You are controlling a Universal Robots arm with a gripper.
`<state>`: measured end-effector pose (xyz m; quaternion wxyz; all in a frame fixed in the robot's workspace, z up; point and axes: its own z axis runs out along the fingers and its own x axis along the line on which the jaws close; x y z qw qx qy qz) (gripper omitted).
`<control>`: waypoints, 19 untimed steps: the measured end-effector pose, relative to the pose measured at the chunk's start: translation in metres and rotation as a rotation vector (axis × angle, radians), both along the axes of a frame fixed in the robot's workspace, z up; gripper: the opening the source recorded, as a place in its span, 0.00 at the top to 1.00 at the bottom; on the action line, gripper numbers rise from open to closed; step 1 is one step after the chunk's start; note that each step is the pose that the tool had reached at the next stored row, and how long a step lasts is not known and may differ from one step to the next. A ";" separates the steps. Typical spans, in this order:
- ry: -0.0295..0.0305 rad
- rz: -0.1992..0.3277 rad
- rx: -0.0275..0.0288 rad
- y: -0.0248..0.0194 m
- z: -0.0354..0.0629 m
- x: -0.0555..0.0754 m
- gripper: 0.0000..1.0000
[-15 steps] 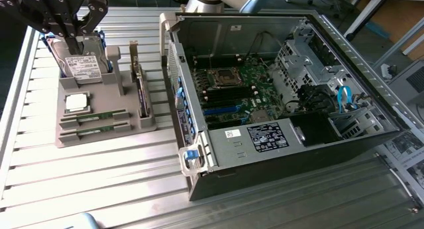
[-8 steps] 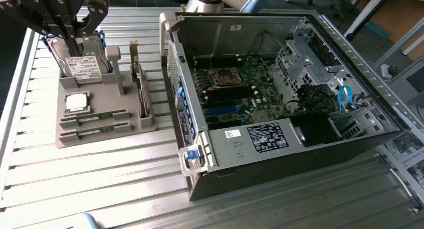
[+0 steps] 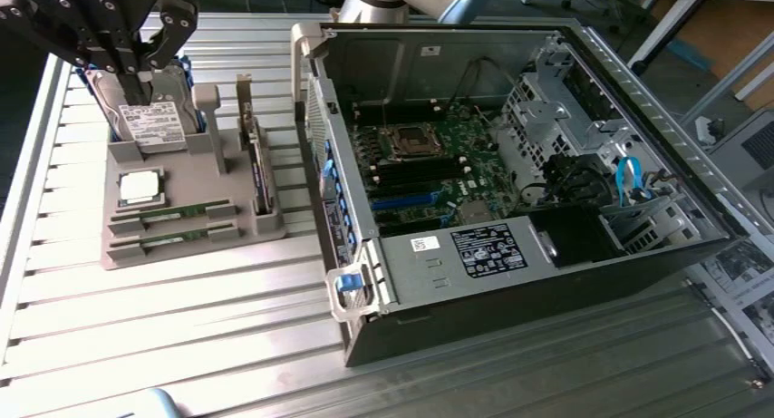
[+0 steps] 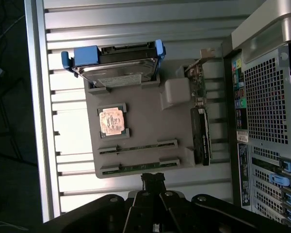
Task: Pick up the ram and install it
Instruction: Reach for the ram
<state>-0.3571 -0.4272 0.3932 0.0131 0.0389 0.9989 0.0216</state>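
The arm's black jaws are pressed together with nothing between them, hanging above the grey plastic holder near the silver hard drive in its blue carrier. The ram, a long thin green circuit-board stick, lies on edge in a slot of that holder on the slatted metal table. A second such stick lies just beside it, and both are well apart from the open black computer case.
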 end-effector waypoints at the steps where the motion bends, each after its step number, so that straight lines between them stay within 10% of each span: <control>1: -0.0001 0.000 0.0000 -0.0004 -0.0001 0.000 0.89; 19: 0.0000 0.000 0.0000 -0.0119 -0.0001 0.000 0.89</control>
